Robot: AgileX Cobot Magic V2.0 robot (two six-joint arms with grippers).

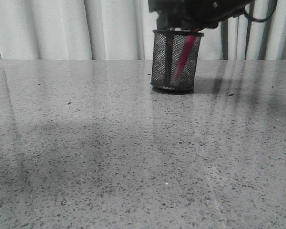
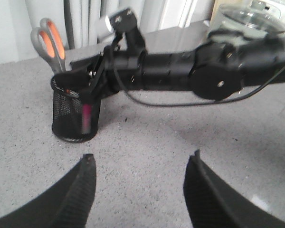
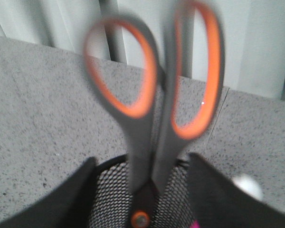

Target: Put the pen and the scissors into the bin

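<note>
Scissors (image 3: 152, 109) stand blades-down, long axis near vertical, in the mesh bin (image 1: 175, 61) upper centre beside the pen (image 1: 185, 53); your right gripper (image 3: 142, 190) straddles them, grip unclear; left gripper (image 2: 140, 185) spread, well apart.

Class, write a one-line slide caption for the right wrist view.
Scissors stand handles-up, blades down in the black mesh bin, framed by the right gripper.

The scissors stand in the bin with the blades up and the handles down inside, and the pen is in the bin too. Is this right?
Not quite. The scissors stand the other way: the grey and orange handles stick up above the rim and the blades point down into the bin, as the right wrist view shows. The pen is indeed in the bin, leaning against the mesh.
</note>
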